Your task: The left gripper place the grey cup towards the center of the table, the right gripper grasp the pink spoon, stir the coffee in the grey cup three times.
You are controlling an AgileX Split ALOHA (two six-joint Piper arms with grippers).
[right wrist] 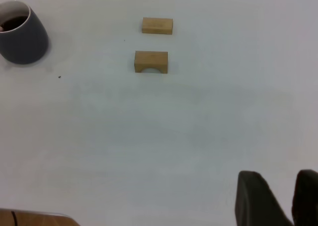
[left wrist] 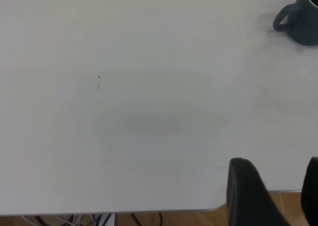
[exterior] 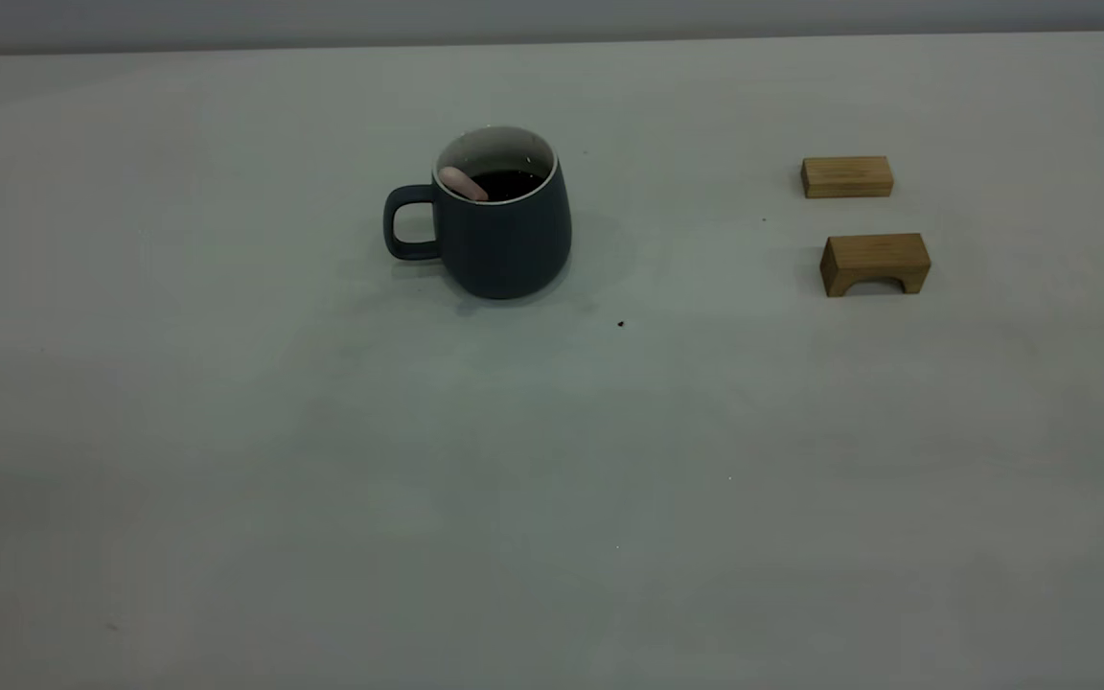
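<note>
Table [exterior: 226,460]: broad, matte, off-white. Grey cup [exterior: 504,235] near centre, squat, slate outside, white rim, loop handle toward left arm's side. Two tan wooden blocks [exterior: 875,264] close together on right. Coffee [exterior: 506,183] dark; pink spoon [exterior: 463,183] resting inside, handle on rim (task likely finished). Left gripper [left wrist: 278,198], right gripper [right wrist: 278,198] parked at table edge, fingers parted, holding nothing. Keep both withdrawn; avoid nudging cup.

The cup [exterior: 504,230] stands mid-table [exterior: 552,479], toward the far edge — spoon [exterior: 463,183] and coffee [exterior: 506,183] inside. Two blocks sit well right of it, one [exterior: 847,177] behind the other [exterior: 875,264].
</note>
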